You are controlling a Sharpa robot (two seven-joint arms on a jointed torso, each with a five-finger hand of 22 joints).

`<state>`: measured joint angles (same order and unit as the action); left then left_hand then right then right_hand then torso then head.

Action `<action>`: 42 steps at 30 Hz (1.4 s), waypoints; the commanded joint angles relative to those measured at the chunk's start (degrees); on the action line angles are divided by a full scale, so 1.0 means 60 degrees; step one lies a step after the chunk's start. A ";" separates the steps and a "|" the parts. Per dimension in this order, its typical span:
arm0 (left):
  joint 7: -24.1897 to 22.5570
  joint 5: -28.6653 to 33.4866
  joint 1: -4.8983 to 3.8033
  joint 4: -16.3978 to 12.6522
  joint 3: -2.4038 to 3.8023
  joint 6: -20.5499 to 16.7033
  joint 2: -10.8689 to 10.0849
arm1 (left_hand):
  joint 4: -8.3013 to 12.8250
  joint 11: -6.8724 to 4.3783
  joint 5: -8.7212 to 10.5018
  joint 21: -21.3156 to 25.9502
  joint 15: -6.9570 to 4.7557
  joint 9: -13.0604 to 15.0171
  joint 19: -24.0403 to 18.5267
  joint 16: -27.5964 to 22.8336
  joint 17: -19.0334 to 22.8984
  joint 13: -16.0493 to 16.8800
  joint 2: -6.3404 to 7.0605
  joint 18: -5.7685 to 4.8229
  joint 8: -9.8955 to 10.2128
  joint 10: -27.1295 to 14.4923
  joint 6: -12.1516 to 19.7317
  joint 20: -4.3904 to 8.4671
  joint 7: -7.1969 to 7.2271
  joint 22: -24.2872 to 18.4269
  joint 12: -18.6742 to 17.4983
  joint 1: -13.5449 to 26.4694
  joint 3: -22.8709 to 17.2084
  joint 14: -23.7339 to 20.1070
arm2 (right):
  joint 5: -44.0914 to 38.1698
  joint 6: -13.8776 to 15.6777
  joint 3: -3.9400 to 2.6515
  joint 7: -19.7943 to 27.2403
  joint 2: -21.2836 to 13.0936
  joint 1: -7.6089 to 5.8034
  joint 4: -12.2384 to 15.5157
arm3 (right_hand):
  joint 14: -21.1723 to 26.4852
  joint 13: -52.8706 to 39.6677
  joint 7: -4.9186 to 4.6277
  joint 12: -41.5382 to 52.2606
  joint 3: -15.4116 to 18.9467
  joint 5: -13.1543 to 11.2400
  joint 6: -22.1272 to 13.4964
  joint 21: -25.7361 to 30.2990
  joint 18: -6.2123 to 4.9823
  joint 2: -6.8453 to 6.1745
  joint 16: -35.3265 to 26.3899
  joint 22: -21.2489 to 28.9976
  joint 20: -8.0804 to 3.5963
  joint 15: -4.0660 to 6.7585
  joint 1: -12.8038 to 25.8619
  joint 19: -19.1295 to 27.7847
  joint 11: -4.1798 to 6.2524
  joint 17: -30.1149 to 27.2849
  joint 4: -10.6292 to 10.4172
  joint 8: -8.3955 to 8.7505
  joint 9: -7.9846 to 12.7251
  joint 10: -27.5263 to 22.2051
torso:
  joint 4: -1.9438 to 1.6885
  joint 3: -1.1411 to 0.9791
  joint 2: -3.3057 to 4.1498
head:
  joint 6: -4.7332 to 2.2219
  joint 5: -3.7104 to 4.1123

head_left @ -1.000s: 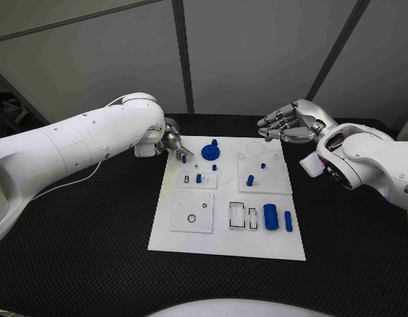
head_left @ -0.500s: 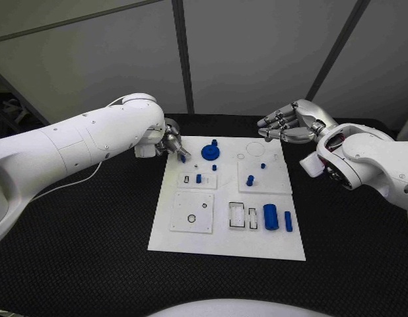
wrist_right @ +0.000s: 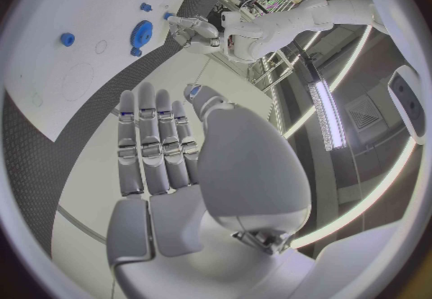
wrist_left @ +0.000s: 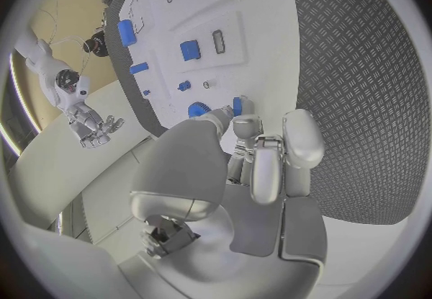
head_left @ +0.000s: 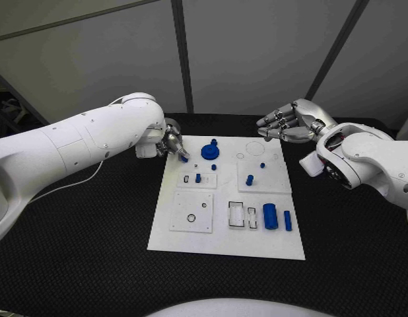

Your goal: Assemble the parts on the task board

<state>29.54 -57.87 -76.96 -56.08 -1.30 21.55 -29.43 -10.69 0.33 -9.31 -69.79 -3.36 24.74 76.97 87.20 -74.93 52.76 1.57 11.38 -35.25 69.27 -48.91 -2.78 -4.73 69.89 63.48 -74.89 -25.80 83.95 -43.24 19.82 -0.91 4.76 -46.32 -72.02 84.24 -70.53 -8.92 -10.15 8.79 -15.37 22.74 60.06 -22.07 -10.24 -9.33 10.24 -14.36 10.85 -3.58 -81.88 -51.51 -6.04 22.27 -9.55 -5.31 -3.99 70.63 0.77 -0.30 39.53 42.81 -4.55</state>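
The white task board (head_left: 223,246) lies in the middle of the black table. My left hand (head_left: 171,143) hovers over the board's far left corner and pinches a small blue peg (head_left: 183,157) at its fingertips; the peg (wrist_left: 237,105) sits just beside the blue gear (wrist_left: 198,109). The gear (head_left: 210,154) stands on the board's far part. Small blue pegs (head_left: 199,177) (head_left: 249,179) stand in the middle blocks. A blue cylinder (head_left: 271,216) and a blue bar (head_left: 288,220) lie near the right edge. My right hand (head_left: 290,124) floats beyond the far right corner with its fingers straight and holds nothing.
Black matting (head_left: 80,238) surrounds the board on all sides. Grey wall panels (head_left: 251,53) close off the back of the table. A white square block with a small ring hole (head_left: 193,212) and two clear slots (head_left: 236,215) lie on the board's near half.
The left hand has edged the blue peg very slightly away from the board's corner. The right hand has barely moved.
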 commanded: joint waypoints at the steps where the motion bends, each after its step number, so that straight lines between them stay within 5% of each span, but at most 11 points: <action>1: -0.0137 0.0358 -0.0009 -0.0042 0.0000 0.0019 -0.0053 | 0.1119 0.0006 -0.0110 0.0028 0.0072 0.0183 -0.0010 0.0036 -0.2006 -0.0103 0.0464 -0.0951 -0.0112 -0.0012 0.0022 -0.0088 -0.0028 0.0057 -0.0065 0.0539 -0.2051 0.0832 | -0.0003 -0.0071 -0.0006 0.0038 -0.0003 -0.0016 0.0007 | 0.0002 0.0012 -0.0024 -0.0062 -0.0003 0.0074 -0.0040 0.0059 -0.0042 0.0041 -0.0042 0.0010 0.0017 -0.0030 0.0017 -0.0028 -0.0012 -0.0001 0.0041 0.0053 -0.0008 -0.0050 | -0.0006 -0.0005 -0.0015 | -0.0007 -0.0004; 6: -0.0185 0.0846 -0.0008 -0.0306 -0.0001 -0.0350 -0.0314 | 0.1643 0.0009 -0.0288 0.0026 0.0036 0.0424 0.0004 0.0045 -0.1991 -0.0449 0.0707 -0.0953 -0.0323 -0.0081 -0.0032 -0.0078 0.0001 0.0117 -0.0295 0.1114 -0.3005 0.0830 | -0.0003 -0.0071 -0.0006 0.0036 -0.0012 -0.0016 0.0004 | 0.0001 0.0012 -0.0024 -0.0063 -0.0007 0.0084 -0.0039 0.0061 -0.0042 0.0044 -0.0043 0.0012 0.0017 -0.0029 0.0014 -0.0030 -0.0012 -0.0001 0.0044 0.0052 -0.0009 -0.0049 | -0.0021 0.0000 -0.0015 | -0.0038 -0.0021; 15: -0.0199 0.1681 0.0006 -0.1640 -0.0006 -0.1400 -0.1268 | 0.2185 -0.0130 -0.1622 -0.0188 -0.0068 0.0696 0.0176 0.0187 -0.2146 -0.0621 0.1068 -0.0998 -0.0648 0.0217 -0.0234 0.0021 0.0121 0.0377 -0.0364 0.1894 -0.3679 0.0896 | -0.0003 -0.0074 -0.0006 0.0044 -0.0011 -0.0015 -0.0042 | -0.0001 0.0011 -0.0025 -0.0063 -0.0013 0.0117 -0.0038 0.0070 -0.0043 0.0045 -0.0048 0.0017 0.0017 -0.0029 0.0011 -0.0037 -0.0012 0.0001 0.0049 0.0052 -0.0010 -0.0049 | -0.0031 0.0000 -0.0009 | -0.0050 -0.0049; 27: -0.0226 0.1438 0.0224 -0.3541 -0.0067 -0.2567 -0.2385 | 0.2499 -0.0231 -0.2095 -0.0417 -0.0160 0.0742 0.0359 0.0248 -0.2217 -0.0606 0.1193 -0.1058 -0.0813 0.0522 -0.0388 0.0112 0.0225 0.0634 -0.0315 0.2338 -0.3975 0.0923 | -0.0003 -0.0082 -0.0005 0.0049 0.0000 -0.0014 -0.0093 | -0.0002 0.0012 -0.0026 -0.0064 -0.0016 0.0139 -0.0039 0.0076 -0.0043 0.0044 -0.0051 0.0021 0.0017 -0.0030 0.0012 -0.0042 -0.0013 0.0001 0.0052 0.0052 -0.0010 -0.0049 | -0.0033 0.0000 -0.0006 | -0.0034 -0.0114; 33: -0.0192 0.0890 0.0376 -0.3952 -0.0247 -0.2824 -0.2545 | 0.2558 -0.0254 -0.2195 -0.0471 -0.0180 0.0739 0.0401 0.0251 -0.2219 -0.0591 0.1219 -0.1072 -0.0849 0.0589 -0.0423 0.0132 0.0248 0.0694 -0.0297 0.2424 -0.4019 0.0924 | -0.0080 -0.0088 -0.0005 0.0051 0.0018 -0.0013 -0.0110 | -0.0002 0.0012 -0.0026 -0.0064 -0.0016 0.0139 -0.0039 0.0076 -0.0043 0.0044 -0.0051 0.0021 0.0017 -0.0030 0.0012 -0.0042 -0.0013 0.0001 0.0052 0.0052 -0.0010 -0.0049 | -0.0027 0.0004 0.0006 | -0.0025 -0.0151; 42: -0.0135 0.0168 0.0542 -0.4245 -0.0311 -0.2736 -0.2558 | 0.2602 -0.0271 -0.2251 -0.0497 -0.0195 0.0738 0.0424 0.0255 -0.2223 -0.0553 0.1241 -0.1079 -0.0878 0.0652 -0.0455 0.0146 0.0266 0.0724 -0.0263 0.2485 -0.4050 0.0926 | -0.0169 -0.0092 -0.0004 0.0050 0.0015 -0.0012 -0.0115 | -0.0003 0.0012 -0.0028 -0.0065 -0.0018 0.0167 -0.0040 0.0083 -0.0043 0.0043 -0.0055 0.0025 0.0018 -0.0031 0.0018 -0.0047 -0.0015 0.0002 0.0051 0.0053 -0.0010 -0.0050 | -0.0005 -0.0002 0.0015 | 0.0006 -0.0135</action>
<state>28.91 -53.43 -73.68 -81.28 -3.17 5.73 -44.83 -4.01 -1.30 -22.60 -72.46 -4.10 29.09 79.03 88.53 -74.93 49.37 9.13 11.36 -40.23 72.87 -51.11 -1.96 -3.16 74.18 61.63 -60.36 -41.03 83.86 -43.72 19.62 -0.90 4.73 -46.24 -72.01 83.53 -70.53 -8.93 -10.15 8.79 -15.37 23.61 60.06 -21.85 -10.24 -9.33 10.25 -14.26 10.85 -3.58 -81.88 -51.51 -6.04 22.27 -9.55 -5.31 -3.99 70.63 0.68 -0.29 39.59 42.78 -5.44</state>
